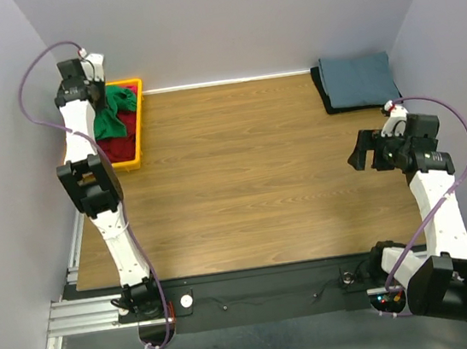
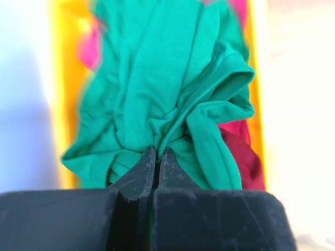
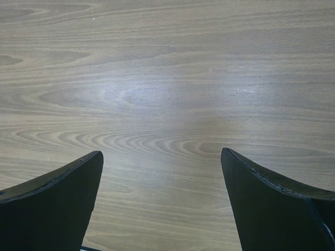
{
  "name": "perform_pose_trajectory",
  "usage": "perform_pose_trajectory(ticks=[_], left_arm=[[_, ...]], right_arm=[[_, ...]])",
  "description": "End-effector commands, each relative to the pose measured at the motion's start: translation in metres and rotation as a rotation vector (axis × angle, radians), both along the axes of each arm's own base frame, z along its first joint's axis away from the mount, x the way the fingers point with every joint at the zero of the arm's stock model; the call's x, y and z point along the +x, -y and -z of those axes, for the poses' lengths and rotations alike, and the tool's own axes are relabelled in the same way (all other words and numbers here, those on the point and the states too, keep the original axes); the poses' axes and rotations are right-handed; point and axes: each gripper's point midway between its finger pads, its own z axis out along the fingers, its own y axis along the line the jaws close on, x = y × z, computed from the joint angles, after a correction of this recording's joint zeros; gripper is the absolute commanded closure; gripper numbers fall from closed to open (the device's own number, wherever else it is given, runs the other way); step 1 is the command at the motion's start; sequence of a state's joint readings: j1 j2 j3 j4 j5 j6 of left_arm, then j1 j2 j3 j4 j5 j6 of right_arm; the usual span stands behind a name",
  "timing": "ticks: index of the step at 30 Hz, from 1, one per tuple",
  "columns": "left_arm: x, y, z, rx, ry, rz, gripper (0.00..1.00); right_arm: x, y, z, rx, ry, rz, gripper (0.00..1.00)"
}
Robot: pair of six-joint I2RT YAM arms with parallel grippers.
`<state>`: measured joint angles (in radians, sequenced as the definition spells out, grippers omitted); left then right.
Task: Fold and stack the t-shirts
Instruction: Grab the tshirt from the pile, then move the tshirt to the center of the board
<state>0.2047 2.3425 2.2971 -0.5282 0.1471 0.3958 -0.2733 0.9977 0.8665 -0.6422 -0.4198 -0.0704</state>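
Clamping a bunched fold of the bright green cloth t-shirt in the left gripper, with jaws pressed fully together on the fabric. Holding that gripper at the far left corner of the light wooden table, directly over the rectangular yellow plastic bin. Letting the green cloth hang crumpled from the fingertips down into the bin, covering part of the dark red cloth t-shirt lying inside. Showing, in the left wrist view, patches of the magenta pink cloth t-shirt beside and beneath the green one, also within the bin walls. Hovering the right gripper above bare tabletop on the right side, well apart from the bin, with jaws spread wide and gripping nothing. Lying flat at the far right corner: the folded slate blue-grey cloth t-shirt, stacked on the folded black cloth t-shirt, with only a dark edge of the latter showing along the left and near sides.
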Motion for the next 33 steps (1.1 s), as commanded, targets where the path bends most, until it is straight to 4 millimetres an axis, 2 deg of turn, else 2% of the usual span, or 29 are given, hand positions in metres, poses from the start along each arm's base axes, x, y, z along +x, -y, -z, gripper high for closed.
perform_pose_trajectory(ticks=[1, 3, 5, 6, 8, 9, 11, 12, 13, 14, 15, 17, 18, 19, 20, 21, 22, 23, 24, 25, 26, 27, 28, 29, 30, 31, 32, 33], left_arm=[[-0.027, 0.009, -0.221, 0.123, 0.428, 0.032, 1.0], [-0.035, 0.014, -0.244, 0.136, 0.469, 0.04, 1.0], [-0.048, 0.02, -0.275, 0.142, 0.531, 0.046, 1.0], [-0.057, 0.031, -0.293, 0.123, 0.571, 0.08, 1.0], [-0.068, 0.05, -0.313, 0.095, 0.615, 0.134, 1.0], [-0.079, 0.066, -0.333, 0.079, 0.657, 0.181, 1.0], [-0.093, 0.091, -0.351, 0.05, 0.693, 0.237, 1.0], [-0.099, 0.123, -0.357, 0.028, 0.707, 0.301, 1.0], [-0.115, 0.14, -0.372, 0.019, 0.736, 0.334, 1.0], [-0.124, 0.179, -0.372, -0.013, 0.729, 0.412, 1.0], [-0.14, 0.195, -0.383, -0.03, 0.75, 0.449, 1.0], [-0.157, 0.228, -0.384, -0.081, 0.747, 0.52, 1.0], [-0.163, 0.247, -0.374, -0.125, 0.717, 0.574, 1.0], [-0.182, 0.272, -0.378, -0.158, 0.722, 0.642, 1.0], [-0.188, 0.284, -0.375, -0.183, 0.708, 0.677, 1.0], [-0.195, 0.302, -0.356, -0.236, 0.65, 0.748, 1.0], [-0.209, 0.316, -0.351, -0.256, 0.628, 0.807, 1.0], [-0.215, 0.322, -0.34, -0.267, 0.597, 0.842, 1.0], [-0.221, 0.328, -0.311, -0.282, 0.525, 0.876, 0.95], [-0.222, 0.329, -0.292, -0.276, 0.484, 0.887, 0.9], [-0.223, 0.327, -0.271, -0.264, 0.438, 0.886, 0.81], [-0.223, 0.323, -0.213, -0.257, 0.308, 0.868, 0.64], [-0.231, 0.313, -0.189, -0.189, 0.268, 0.881, 0.35], [-0.236, 0.307, -0.165, -0.163, 0.214, 0.878, 0.29], [-0.245, 0.297, -0.116, -0.15, 0.105, 0.868, 0.24], [-0.255, 0.289, -0.108, -0.139, 0.1, 0.868, 0.07], [-0.258, 0.283, -0.099, -0.135, 0.102, 0.862, 0.06], [-0.269, 0.276, -0.074, -0.161, 0.053, 0.862, 0.05]], right_arm=[[0.004, -0.003, -0.009, -0.004, 0.066, -0.013, 0.0], [0.003, -0.003, -0.01, -0.005, 0.071, -0.014, 0.0], [0.002, -0.004, -0.013, -0.005, 0.08, -0.016, 0.0], [0.002, -0.004, -0.014, -0.006, 0.083, -0.016, 0.0], [0.002, -0.004, -0.015, -0.008, 0.091, -0.016, 0.0], [0.002, -0.003, -0.016, -0.011, 0.094, -0.016, 0.0], [0.001, -0.004, -0.017, -0.011, 0.098, -0.015, 0.0], [0.001, -0.004, -0.018, -0.012, 0.101, -0.015, 0.0], [0.001, -0.003, -0.018, -0.014, 0.102, -0.013, 0.0], [0.001, -0.003, -0.018, -0.016, 0.103, -0.012, 0.0], [0.001, -0.003, -0.02, -0.015, 0.107, -0.012, 0.0], [0.001, -0.003, -0.021, -0.02, 0.114, -0.009, 0.0], [0.001, -0.002, -0.022, -0.024, 0.117, -0.003, 0.0], [0.0, -0.001, -0.023, -0.027, 0.119, -0.001, 0.0], [0.001, 0.0, -0.025, -0.032, 0.121, 0.005, 0.0], [0.002, 0.003, -0.025, -0.043, 0.118, 0.02, 0.0], [0.003, 0.006, -0.023, -0.047, 0.105, 0.028, 0.0], [0.003, 0.007, -0.023, -0.051, 0.097, 0.033, 0.0], [0.004, 0.009, -0.026, -0.063, 0.089, 0.035, 0.0], [0.004, 0.01, -0.026, -0.067, 0.077, 0.03, 0.0], [0.005, 0.011, -0.024, -0.069, 0.06, 0.022, 0.0], [0.008, 0.011, -0.031, -0.078, 0.068, 0.01, 0.0], [0.005, 0.011, -0.029, -0.095, 0.054, -0.016, 0.0], [0.006, 0.008, -0.033, -0.095, 0.059, -0.046, 0.0], [0.006, 0.007, -0.032, -0.097, 0.044, -0.065, 0.0], [0.005, 0.006, -0.036, -0.104, 0.042, -0.086, 0.0], [0.005, 0.005, -0.036, -0.098, 0.032, -0.102, 0.0], [0.005, -0.003, -0.033, -0.064, 0.017, -0.144, 0.0]])
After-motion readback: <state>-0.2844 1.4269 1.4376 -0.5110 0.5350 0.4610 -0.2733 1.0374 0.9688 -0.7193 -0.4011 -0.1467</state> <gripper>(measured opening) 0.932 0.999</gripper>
